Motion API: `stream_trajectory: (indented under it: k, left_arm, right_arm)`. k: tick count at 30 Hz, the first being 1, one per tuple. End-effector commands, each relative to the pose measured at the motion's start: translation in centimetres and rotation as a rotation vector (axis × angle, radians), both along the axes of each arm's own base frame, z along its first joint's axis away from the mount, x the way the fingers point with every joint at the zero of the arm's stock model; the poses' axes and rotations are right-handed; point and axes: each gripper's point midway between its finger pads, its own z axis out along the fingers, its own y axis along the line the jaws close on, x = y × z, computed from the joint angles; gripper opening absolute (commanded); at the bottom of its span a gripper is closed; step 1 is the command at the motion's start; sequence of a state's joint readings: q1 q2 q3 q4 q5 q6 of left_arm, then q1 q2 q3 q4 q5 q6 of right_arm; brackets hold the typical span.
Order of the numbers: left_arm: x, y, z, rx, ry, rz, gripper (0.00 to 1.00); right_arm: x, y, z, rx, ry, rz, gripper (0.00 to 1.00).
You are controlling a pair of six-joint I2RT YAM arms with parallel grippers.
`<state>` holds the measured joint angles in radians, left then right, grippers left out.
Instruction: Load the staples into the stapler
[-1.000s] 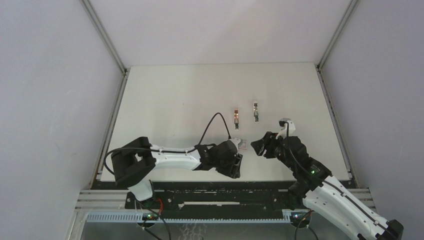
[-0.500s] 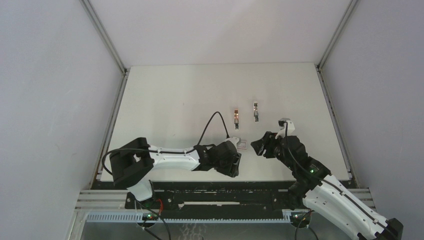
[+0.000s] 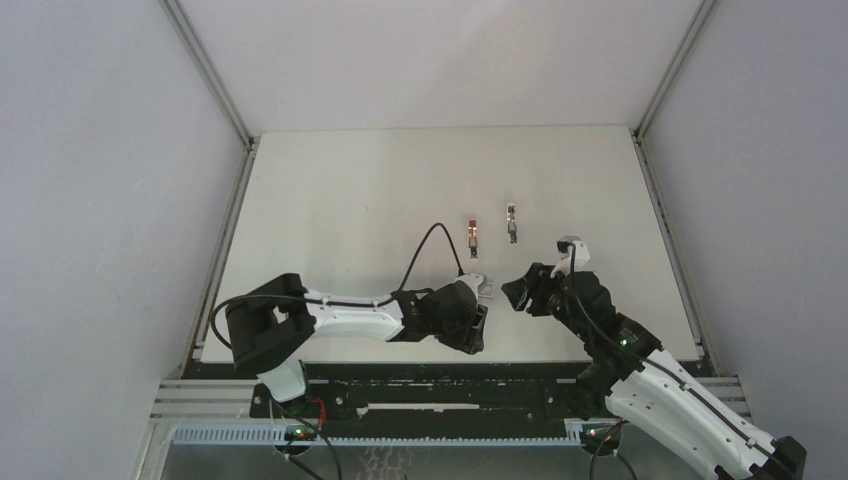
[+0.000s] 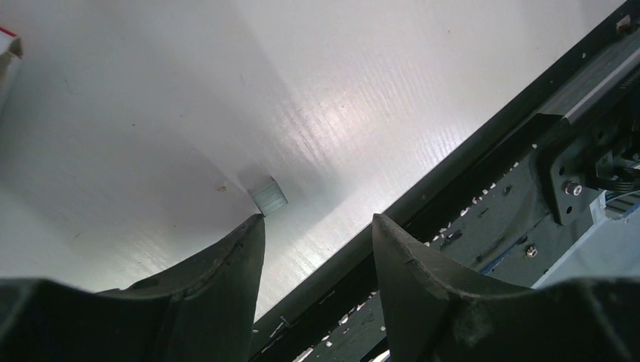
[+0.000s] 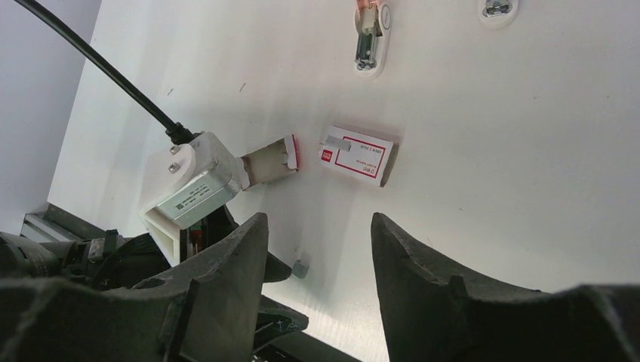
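Note:
A small silvery-grey strip of staples (image 4: 269,195) lies on the white table near its front edge, just off the tip of my left gripper's (image 4: 317,219) left finger. That gripper is open and empty and touches nothing. The strip also shows in the right wrist view (image 5: 300,268). The pink-red carton sleeve with the white label (image 5: 358,154) lies flat, and its slid-out tray (image 5: 270,161) lies beside it to the left. Two mini staplers (image 5: 368,34) (image 5: 498,7) lie farther back. My right gripper (image 5: 317,219) is open and empty above the table. In the top view the left gripper (image 3: 478,330) and the right gripper (image 3: 513,292) flank the carton (image 3: 486,290).
The table's front edge and black rail (image 4: 483,158) run close in front of the staples. The left arm's wrist camera and cable (image 5: 192,185) sit next to the carton tray. The staplers (image 3: 472,237) (image 3: 511,222) lie mid-table.
My left gripper has shifted slightly to the right near the front edge. The right arm has not visibly moved.

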<state>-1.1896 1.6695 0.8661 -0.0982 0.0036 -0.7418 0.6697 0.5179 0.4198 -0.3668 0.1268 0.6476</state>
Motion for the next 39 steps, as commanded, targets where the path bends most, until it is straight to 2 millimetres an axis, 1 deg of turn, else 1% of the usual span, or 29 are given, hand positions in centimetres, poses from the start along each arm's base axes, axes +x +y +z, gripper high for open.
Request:
stream_trajectory:
  k: [1, 7, 11, 13, 15, 18, 20, 22, 24, 27, 28, 31, 33, 35, 37, 39]
  left_arm:
    - [-1.2, -0.7, -0.3, 0.007, 0.032, -0.035, 0.59]
    - [-1.8, -1.4, -0.2, -0.006, 0.041, -0.053, 0.59]
    - [-0.9, -1.7, 0.1, -0.018, -0.002, -0.035, 0.58]
    - [-0.2, -1.6, 1.1, -0.043, -0.050, -0.020, 0.59]
    - [0.5, -1.5, 2.9, -0.084, -0.111, -0.005, 0.61]
    - [1.9, -0.4, 5.7, -0.131, -0.223, 0.018, 0.66]
    - [2.8, 1.0, 7.4, -0.147, -0.303, 0.029, 0.70]
    - [3.8, 2.7, 8.6, -0.162, -0.358, 0.043, 0.73]
    - [5.1, 4.5, 9.2, -0.168, -0.393, 0.063, 0.74]
    - [7.6, 7.7, 9.6, -0.176, -0.459, 0.119, 0.74]
    - [8.8, 9.2, 9.8, -0.193, -0.486, 0.164, 0.75]
    - [11.2, 12.8, 10.0, -0.284, -0.527, 0.280, 0.75]
    - [12.2, 15.1, 10.3, -0.338, -0.551, 0.353, 0.75]
    - [12.7, 17.2, 10.5, -0.360, -0.571, 0.411, 0.77]
    - [13.0, 19.1, 10.2, -0.359, -0.579, 0.465, 0.79]
    - [13.3, 20.6, 10.1, -0.336, -0.592, 0.495, 0.80]
  right_arm:
    - [0.6, 0.3, 1.4, 0.034, -0.040, -0.012, 0.52]
    - [0.7, 0.3, 1.4, 0.034, -0.043, -0.016, 0.52]
    - [0.8, -0.1, 1.3, 0.029, -0.038, -0.038, 0.52]
    - [0.9, -0.3, 1.2, 0.019, -0.043, -0.046, 0.53]
    - [0.9, -0.4, 1.2, -0.003, -0.055, -0.034, 0.55]
    - [0.7, -0.9, 0.8, -0.024, -0.044, -0.044, 0.58]
    - [0.4, -0.9, 0.6, -0.030, -0.031, -0.031, 0.58]
    - [0.0, -0.7, 0.3, -0.036, -0.020, 0.000, 0.58]
    - [-0.4, -0.3, -0.2, -0.049, 0.002, 0.037, 0.58]
    - [-1.2, 0.6, -1.3, -0.076, 0.043, 0.107, 0.58]
    - [-1.5, 1.0, -1.8, -0.090, 0.059, 0.132, 0.58]
    - [-2.4, 2.4, -3.2, -0.145, 0.104, 0.201, 0.58]
    - [-3.0, 3.3, -4.1, -0.201, 0.133, 0.233, 0.58]
    - [-3.4, 4.0, -4.8, -0.271, 0.160, 0.254, 0.58]
    - [-3.8, 4.5, -6.1, -0.348, 0.209, 0.269, 0.58]
    - [-4.1, 4.9, -6.9, -0.404, 0.246, 0.281, 0.58]
